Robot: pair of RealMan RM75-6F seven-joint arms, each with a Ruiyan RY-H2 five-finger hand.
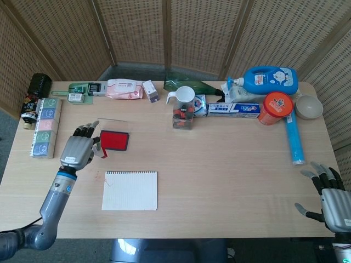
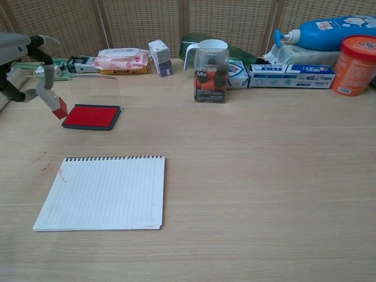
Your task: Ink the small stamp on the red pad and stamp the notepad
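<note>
My left hand (image 1: 78,150) (image 2: 22,59) pinches the small stamp (image 2: 53,103) (image 1: 102,147), a pale stick with a red inked end pointing down. It hangs in the air just left of the red ink pad (image 2: 91,116) (image 1: 114,140), whose clear lid stands open behind it. The lined notepad (image 2: 104,192) (image 1: 130,190) lies flat in front of the pad, with faint red marks near its top left corner. Open, with fingers spread, my right hand (image 1: 329,193) hovers over the table's right front corner, only in the head view.
Along the back stand a wipes pack (image 2: 121,59), a small carton (image 2: 160,57), a measuring jug (image 2: 211,70), a toothpaste box (image 2: 292,76), a blue bottle (image 2: 329,32) and an orange can (image 2: 354,57). A blue tube (image 1: 295,142) and stacked boxes (image 1: 44,127) flank the sides.
</note>
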